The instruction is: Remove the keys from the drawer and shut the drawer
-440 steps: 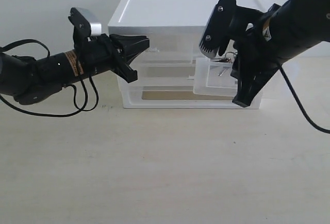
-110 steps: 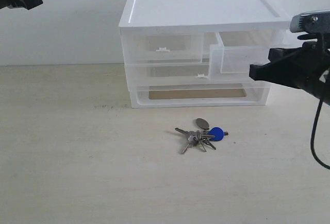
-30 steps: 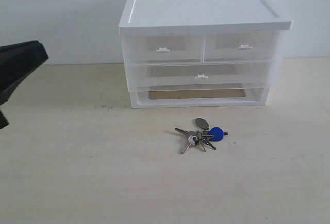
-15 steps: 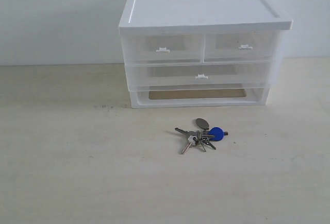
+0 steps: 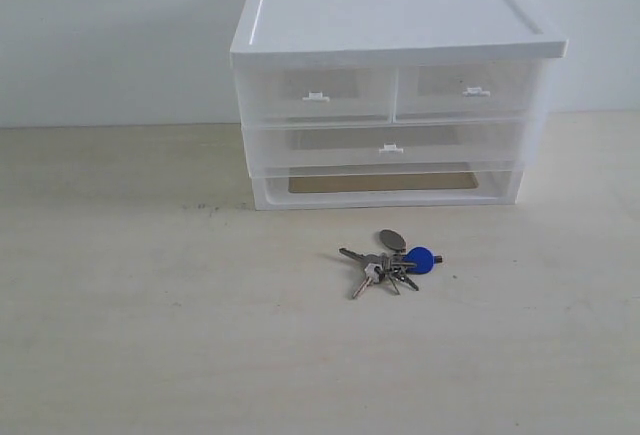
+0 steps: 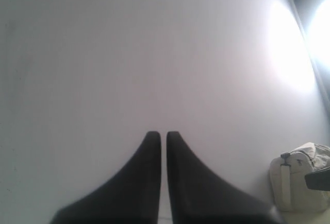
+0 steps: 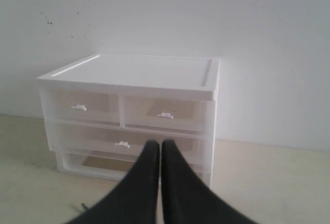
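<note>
The keys (image 5: 393, 260), silver with a round blue fob and an oval tag, lie on the table in front of the organizer. The right-hand small drawer (image 5: 468, 92) (image 7: 164, 113) sits pushed in, flush with its left twin. Neither arm shows in the exterior view. My left gripper (image 6: 163, 134) is shut with nothing in it and faces a blank white wall. Some way back from the organizer, my right gripper (image 7: 160, 143) is shut and empty, pointing at its front.
The white-topped organizer (image 5: 395, 15) stands at the back of the table against the wall, with a left small drawer (image 5: 315, 95) and a full-width drawer (image 5: 390, 147). A pale bag (image 6: 301, 177) shows at the edge of the left wrist view.
The left arm's dark shape at the left edge earlier has left the exterior view. The keys and drawers have not moved.
</note>
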